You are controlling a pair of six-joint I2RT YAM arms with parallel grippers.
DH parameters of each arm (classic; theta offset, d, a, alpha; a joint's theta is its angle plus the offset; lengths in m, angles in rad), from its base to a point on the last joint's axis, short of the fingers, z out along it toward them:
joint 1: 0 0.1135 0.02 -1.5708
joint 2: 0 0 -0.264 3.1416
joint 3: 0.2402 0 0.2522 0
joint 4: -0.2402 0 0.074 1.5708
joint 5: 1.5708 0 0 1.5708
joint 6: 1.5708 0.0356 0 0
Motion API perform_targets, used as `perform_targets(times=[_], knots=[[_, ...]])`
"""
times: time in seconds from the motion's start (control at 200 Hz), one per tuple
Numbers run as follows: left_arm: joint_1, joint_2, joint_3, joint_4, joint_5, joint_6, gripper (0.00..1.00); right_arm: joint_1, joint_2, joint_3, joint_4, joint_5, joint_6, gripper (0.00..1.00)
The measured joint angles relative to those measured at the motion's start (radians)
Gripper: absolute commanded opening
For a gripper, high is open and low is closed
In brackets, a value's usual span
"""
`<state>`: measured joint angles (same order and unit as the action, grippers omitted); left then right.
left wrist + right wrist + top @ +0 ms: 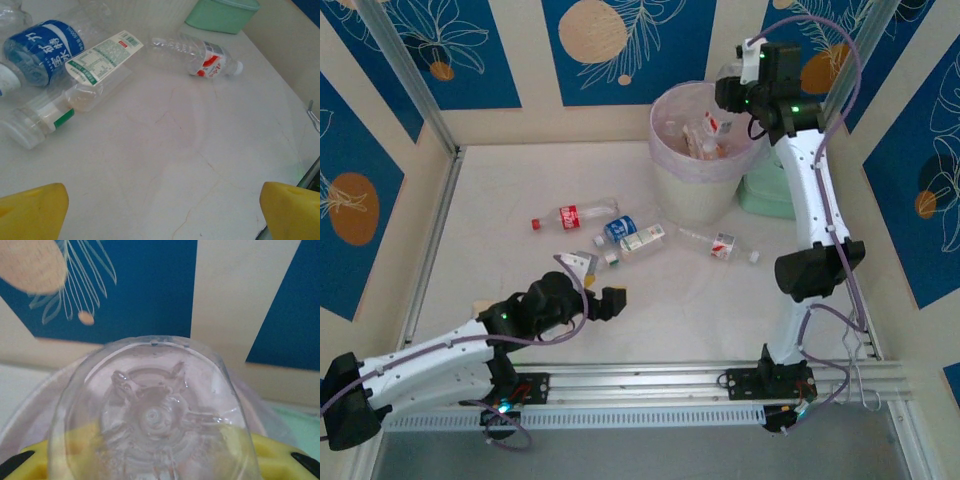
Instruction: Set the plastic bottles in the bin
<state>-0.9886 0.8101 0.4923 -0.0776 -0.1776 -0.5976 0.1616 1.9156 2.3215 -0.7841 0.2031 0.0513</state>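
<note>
Nearest, the left pincer (160, 215) is held spread wide well above the pale worktop (165, 160), with nothing between its yellow fingers (30, 210). A reach toward the white-and-green-labelled clear plastic bottle (100, 60) lying ahead seems called for. Beside it are seen a blue-labelled bottle (42, 47) and, further right, a red-and-white-labelled one (205, 57). Farthest, the right pincer (738, 88) is pinched on a transparent plastic bottle (150, 415), held above the round cream-white bin lined with a pale pink bag (685, 195). The drop is judged the step in hand, so a release is needed.
</note>
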Motion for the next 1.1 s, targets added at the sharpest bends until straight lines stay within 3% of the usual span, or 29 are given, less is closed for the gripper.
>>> perform_targets(times=[0.54,0.72,0.92,1.096], knots=[[0.0,0.023,-0.002,-0.02,-0.008,0.0,0.98,0.022,-0.074,-0.247,0.184,0.004,0.012,0.0],[0.0,0.043,-0.002,-0.02,-0.008,0.0,0.98,0.039,-0.048,-0.259,0.233,-0.001,0.039,0.0],[0.002,0.05,-0.002,-0.02,-0.008,0.0,0.98,0.071,0.01,-0.213,0.198,-0.007,0.072,0.0],[0.006,0.075,-0.002,-0.012,-0.007,0.0,0.98,0.063,0.006,-0.078,0.008,0.006,0.051,0.0]])
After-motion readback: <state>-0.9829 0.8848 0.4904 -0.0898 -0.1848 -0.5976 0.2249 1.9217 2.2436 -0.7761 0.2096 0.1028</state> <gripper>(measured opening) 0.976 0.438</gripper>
